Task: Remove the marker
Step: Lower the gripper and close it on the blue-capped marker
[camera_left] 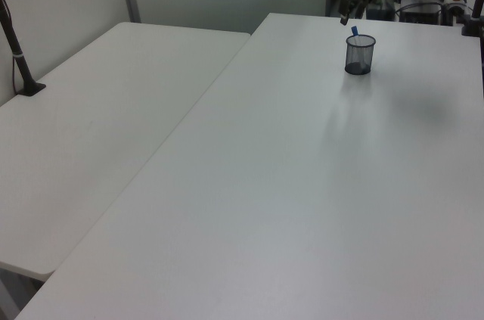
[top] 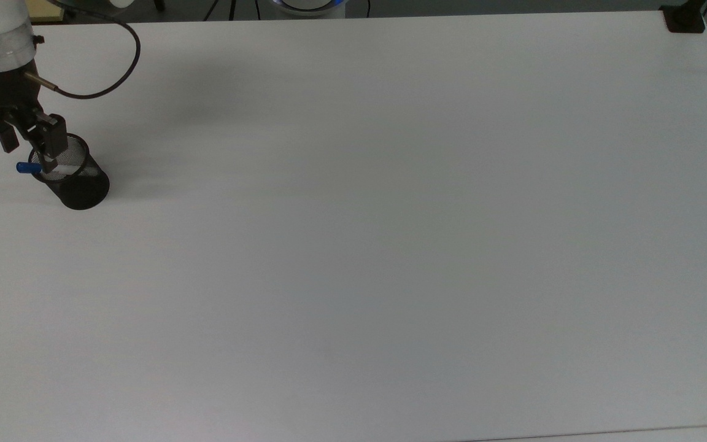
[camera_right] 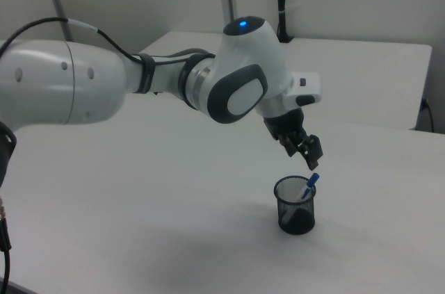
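The gripper (top: 29, 153), jaws apart, hovers at 12 o'clock above the marker (top: 29, 167), which leans inside the black mesh cup (top: 80, 187).

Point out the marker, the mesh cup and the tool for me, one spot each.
marker (top: 24, 167), top view, on its blue cap past the cup's rim.
mesh cup (camera_right: 296, 217), right view, on its black mesh wall.
tool (top: 27, 155), top view, midway between its open fingertips, above the marker.
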You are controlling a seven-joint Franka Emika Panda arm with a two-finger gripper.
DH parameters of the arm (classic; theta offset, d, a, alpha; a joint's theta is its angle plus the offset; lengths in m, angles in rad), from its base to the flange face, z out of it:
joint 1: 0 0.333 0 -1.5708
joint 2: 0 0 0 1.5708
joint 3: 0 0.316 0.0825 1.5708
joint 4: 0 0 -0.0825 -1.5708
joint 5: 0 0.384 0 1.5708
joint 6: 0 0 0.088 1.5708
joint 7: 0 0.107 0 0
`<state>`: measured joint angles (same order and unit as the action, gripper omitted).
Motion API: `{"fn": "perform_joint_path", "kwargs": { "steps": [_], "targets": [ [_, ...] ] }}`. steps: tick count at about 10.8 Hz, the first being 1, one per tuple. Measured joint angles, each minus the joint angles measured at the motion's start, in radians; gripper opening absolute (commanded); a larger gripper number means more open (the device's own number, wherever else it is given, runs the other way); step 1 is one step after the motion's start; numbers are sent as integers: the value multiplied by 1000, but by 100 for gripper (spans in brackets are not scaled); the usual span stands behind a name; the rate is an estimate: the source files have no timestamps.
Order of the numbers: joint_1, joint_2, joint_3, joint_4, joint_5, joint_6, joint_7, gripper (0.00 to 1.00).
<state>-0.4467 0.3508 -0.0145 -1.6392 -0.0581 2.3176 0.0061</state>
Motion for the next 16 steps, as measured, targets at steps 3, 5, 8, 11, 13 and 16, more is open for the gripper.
{"fn": "perform_joint_path", "kwargs": {
  "steps": [3, 5, 8, 11, 13, 16],
  "targets": [
    [-6, 27, 0, 0, 0, 19, -13, 55],
    [-7, 41, 0, 0, -1, 48, -19, 53],
    [-18, 51, -1, 2, -29, 70, -35, 58],
    [-24, 57, -2, 2, -30, 70, -41, 68],
    [-24, 53, -2, 8, -30, 70, -41, 60],
    [-24, 53, -3, 1, -30, 70, -64, 50]
  ]
}}
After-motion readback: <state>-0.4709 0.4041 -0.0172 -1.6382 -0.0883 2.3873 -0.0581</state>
